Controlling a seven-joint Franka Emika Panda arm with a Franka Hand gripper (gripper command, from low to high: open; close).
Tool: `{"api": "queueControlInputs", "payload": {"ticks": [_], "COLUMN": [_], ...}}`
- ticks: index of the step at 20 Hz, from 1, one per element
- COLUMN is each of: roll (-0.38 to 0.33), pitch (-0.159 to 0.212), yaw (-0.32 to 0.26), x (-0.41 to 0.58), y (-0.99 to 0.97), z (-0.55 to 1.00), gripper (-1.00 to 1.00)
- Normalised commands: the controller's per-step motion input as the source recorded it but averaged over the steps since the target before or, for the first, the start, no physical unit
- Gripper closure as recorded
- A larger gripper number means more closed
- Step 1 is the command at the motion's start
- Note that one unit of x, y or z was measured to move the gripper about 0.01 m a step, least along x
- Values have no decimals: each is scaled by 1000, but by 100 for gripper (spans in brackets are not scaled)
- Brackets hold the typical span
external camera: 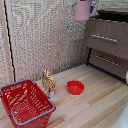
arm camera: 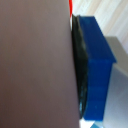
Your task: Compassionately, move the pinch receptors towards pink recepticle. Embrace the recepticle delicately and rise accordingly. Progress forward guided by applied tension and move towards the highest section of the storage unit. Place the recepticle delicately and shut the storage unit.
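Basket (external camera: 24, 102) sits nearest the exterior camera. My gripper (external camera: 93, 6) pinches the mug (external camera: 82, 11) above the dresser (external camera: 107, 37); I'd lower it slowly, level.

Tool (arm camera: 77, 65) with blue blocky fingertip (arm camera: 97, 70), black rubbery pad beside it

Home-like room: wooden dresser (external camera: 107, 45), plank floor (external camera: 95, 102), toy giraffe (external camera: 48, 81).

A toy giraffe (external camera: 48, 81) stands on the wooden floor (external camera: 95, 102), basket (external camera: 25, 103) at its eight o'clock, bowl (external camera: 75, 87) at four o'clock. The mug (external camera: 82, 10) hangs at twelve o'clock, above the dresser (external camera: 107, 45) at two o'clock
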Motion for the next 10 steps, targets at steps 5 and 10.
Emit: {"api": "queueControlInputs", "payload": {"ticks": [5, 10], "roll": [0, 0], "pitch": [161, 107], "yaw": [-174, -157], "x": [174, 191], "y": [-629, -645], "z": [863, 850], "gripper": [100, 100]}}
